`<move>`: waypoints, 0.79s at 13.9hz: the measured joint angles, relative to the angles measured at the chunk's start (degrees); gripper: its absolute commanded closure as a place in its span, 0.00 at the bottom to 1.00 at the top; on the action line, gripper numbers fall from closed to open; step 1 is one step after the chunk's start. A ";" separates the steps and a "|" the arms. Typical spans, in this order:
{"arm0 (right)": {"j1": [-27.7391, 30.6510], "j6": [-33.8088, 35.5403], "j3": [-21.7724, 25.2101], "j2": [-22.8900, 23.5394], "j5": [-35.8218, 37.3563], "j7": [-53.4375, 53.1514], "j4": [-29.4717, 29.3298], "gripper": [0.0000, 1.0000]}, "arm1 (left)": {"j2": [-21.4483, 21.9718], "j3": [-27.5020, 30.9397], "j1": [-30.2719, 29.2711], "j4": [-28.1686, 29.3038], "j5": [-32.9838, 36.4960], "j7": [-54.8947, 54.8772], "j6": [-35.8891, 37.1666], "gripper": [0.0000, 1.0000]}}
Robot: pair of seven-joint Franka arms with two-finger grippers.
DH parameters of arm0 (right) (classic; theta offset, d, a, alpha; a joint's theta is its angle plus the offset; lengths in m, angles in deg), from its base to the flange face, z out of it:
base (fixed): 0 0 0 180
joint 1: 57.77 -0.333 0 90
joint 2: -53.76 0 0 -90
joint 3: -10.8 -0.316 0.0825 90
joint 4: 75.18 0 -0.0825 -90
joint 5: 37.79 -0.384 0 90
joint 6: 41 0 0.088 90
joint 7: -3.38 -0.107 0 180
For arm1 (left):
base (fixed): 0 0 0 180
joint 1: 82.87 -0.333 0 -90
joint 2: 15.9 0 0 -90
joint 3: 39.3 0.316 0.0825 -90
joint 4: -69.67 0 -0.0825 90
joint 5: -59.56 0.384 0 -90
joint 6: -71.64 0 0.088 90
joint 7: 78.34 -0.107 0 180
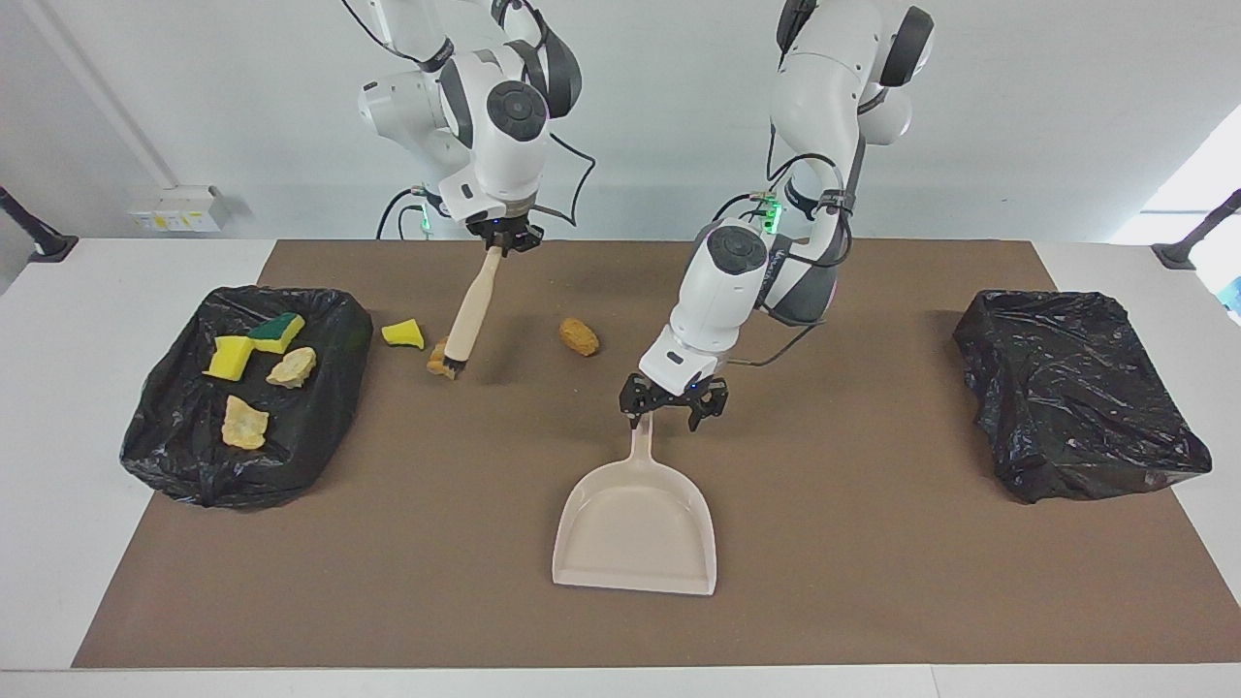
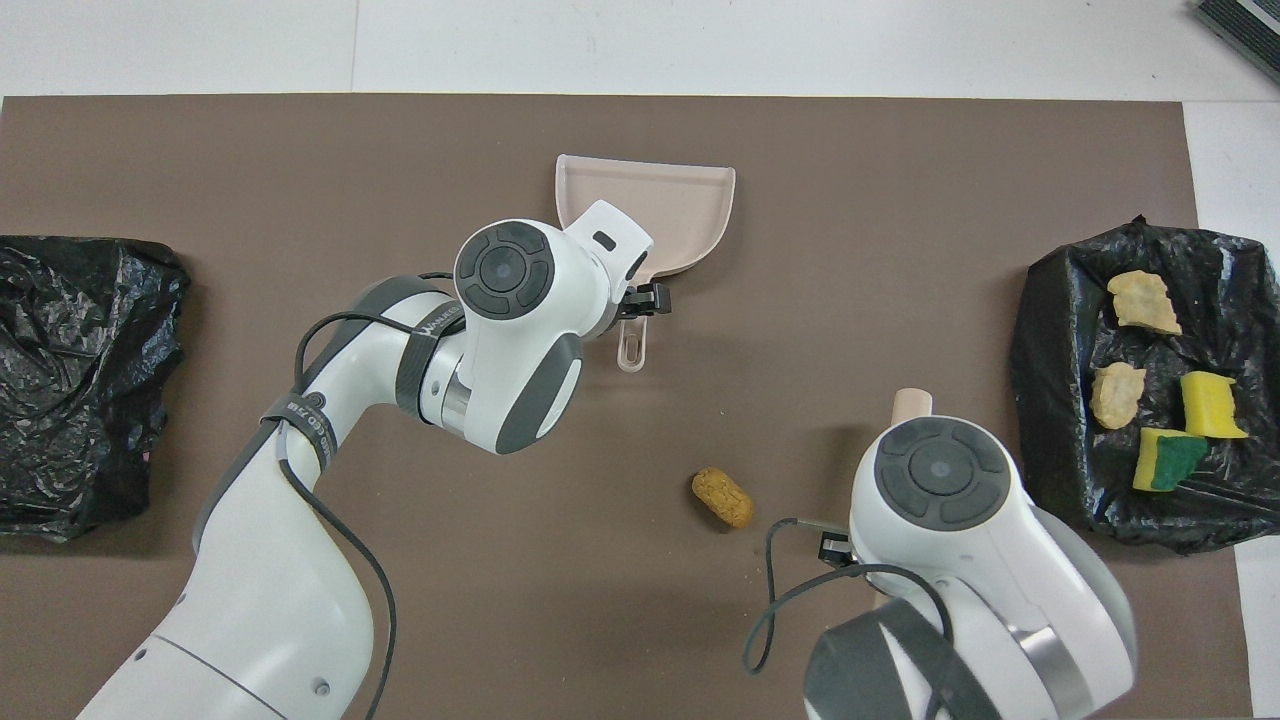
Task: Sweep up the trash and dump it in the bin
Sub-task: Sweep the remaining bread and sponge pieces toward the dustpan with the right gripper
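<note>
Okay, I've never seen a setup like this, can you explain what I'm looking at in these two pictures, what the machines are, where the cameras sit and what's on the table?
These are two white robot arms with two-finger grippers at a table with a brown mat. One picture is taken from across the table, facing the robots; the other looks down from above their own end.

The right gripper is shut on a beige brush, whose low end is at a tan lump on the mat. The left gripper is open, at the handle of a beige dustpan that lies flat.

Also loose on the mat are a yellow sponge piece and an orange-brown lump. A bin lined with black plastic at the right arm's end already holds four pieces. A second black-lined bin sits at the left arm's end.
</note>
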 measured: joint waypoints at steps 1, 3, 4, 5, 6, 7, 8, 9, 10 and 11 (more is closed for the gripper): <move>1.40 1.82 0.01 -0.18 0.29 -0.90 0.33 1.00 | -0.54 0.02 0.19 -0.69 0.24 0.00 -0.06 0.00; 4.13 4.09 0.01 -1.31 0.43 -2.91 2.17 1.00 | -0.95 0.03 0.27 -1.47 0.57 0.35 -0.06 0.34; 5.47 4.58 0.00 -2.25 0.27 -3.85 3.70 1.00 | -1.02 0.03 0.27 -1.67 0.61 1.18 -0.05 0.35; 7.06 5.12 0.00 -3.32 -0.22 -4.19 5.46 1.00 | -1.04 0.03 0.28 -1.78 0.69 2.08 -0.04 0.34; 8.72 5.61 0.01 -4.54 -0.71 -4.19 7.29 1.00 | -1.06 0.01 0.29 -1.84 0.75 2.50 -0.04 0.34; 10.03 5.66 0.05 -5.85 -1.09 -4.19 9.13 1.00 | -1.07 0.01 0.32 -1.90 0.77 2.80 -0.03 0.34; 10.87 5.55 0.06 -7.25 -1.33 -4.19 10.97 1.00 | -1.07 0.00 0.34 -1.96 0.78 2.93 -0.02 0.36; 11.41 5.00 0.05 -8.78 -1.57 -4.11 12.95 1.00 | -1.07 0.00 0.41 -2.00 0.79 2.99 0.01 0.36; 11.72 3.94 0.05 -10.25 -2.32 -3.73 14.85 1.00 | -1.08 0.00 0.52 -2.04 0.80 3.04 0.18 0.34; 11.84 2.68 0.04 -11.52 -3.31 -3.04 16.49 1.00 | -1.08 0.00 0.67 -2.05 0.82 3.11 0.53 0.29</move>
